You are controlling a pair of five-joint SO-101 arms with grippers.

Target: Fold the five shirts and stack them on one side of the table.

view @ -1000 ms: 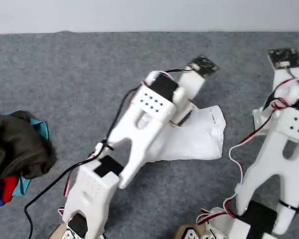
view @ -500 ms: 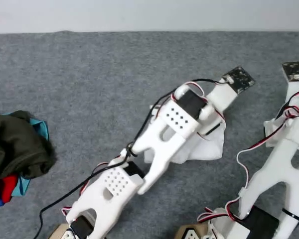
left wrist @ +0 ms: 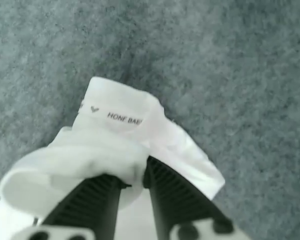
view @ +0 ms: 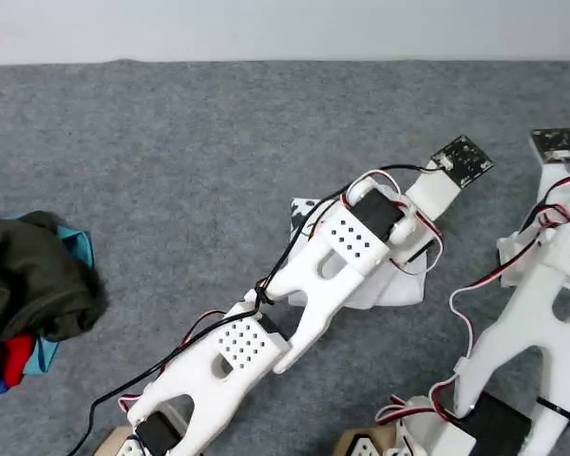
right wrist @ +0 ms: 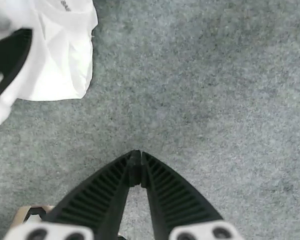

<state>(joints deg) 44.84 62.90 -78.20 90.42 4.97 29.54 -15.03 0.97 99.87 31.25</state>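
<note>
From the high view, your left arm [view: 332, 256] lies stretched on a diagonal from its base at the near edge out toward the right of the middle of the grey table [view: 171, 142], and the white shirt [view: 404, 285] sits bunched underneath its wrist, with a corner of cloth poking out on the arm's far-left side. Your right arm [view: 541, 313] stands at the right edge, just beside the shirt but apart from it. Well apart at the left edge you have the pile of shirts [view: 28, 280], a dark one on top with teal, red and blue cloth showing beneath. In the left wrist view, your left claw [left wrist: 137, 175] is pinched narrow on a fold of the white shirt; the cloth loops off to the left of the black fingertips, and its neck label [left wrist: 122, 117] faces up just beyond the tips, with grey table all round. In the right wrist view, your right claw [right wrist: 136, 156] is closed tip to tip with nothing in it, hanging over bare table, with the white shirt a little way off.
</note>
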